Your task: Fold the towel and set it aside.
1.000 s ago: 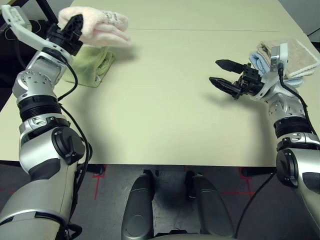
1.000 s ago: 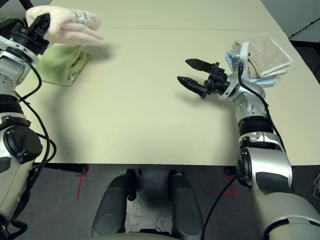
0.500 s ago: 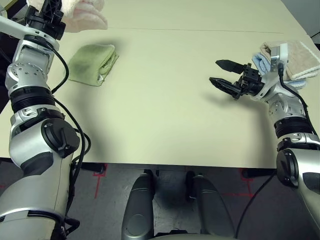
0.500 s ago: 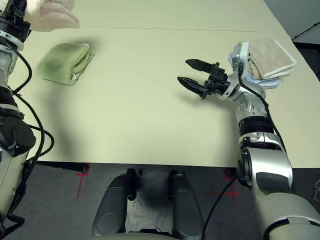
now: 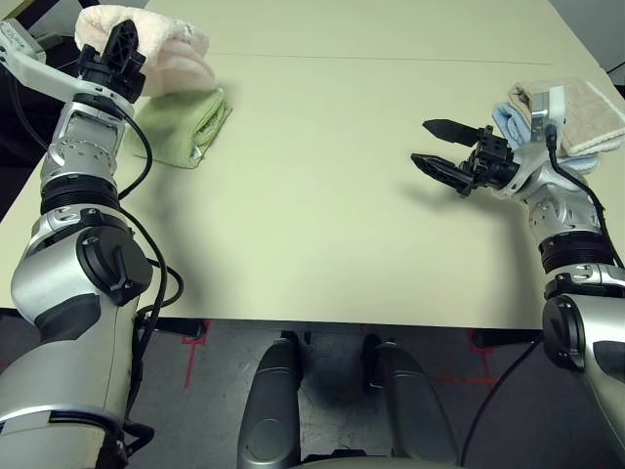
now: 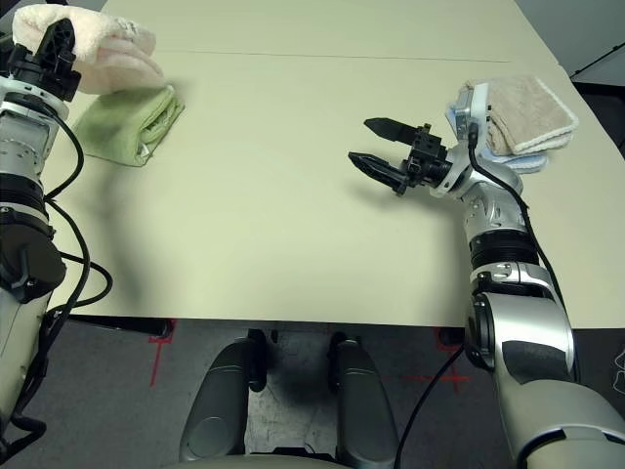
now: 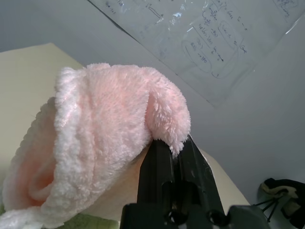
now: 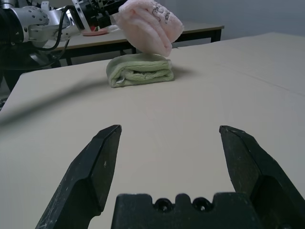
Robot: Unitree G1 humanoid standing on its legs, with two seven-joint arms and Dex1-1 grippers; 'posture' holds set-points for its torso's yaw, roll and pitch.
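My left arm reaches up to the table's far left corner, and my left gripper (image 5: 124, 44) is clamped tight on the towel (image 5: 166, 49), fingers pressed together. My right arm stretches forward on the right, and my right gripper (image 5: 437, 147) points toward the left, its fingers spread wide and holding nothing.

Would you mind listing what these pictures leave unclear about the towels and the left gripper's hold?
- Pink towel: whether it touches the green towel; head views overlap them, and the right wrist view shows them too close to tell.
- Left gripper: shut on pink towel; pile hides the fingertips.
- Light blue towel: mostly covered by the beige towel and right arm.
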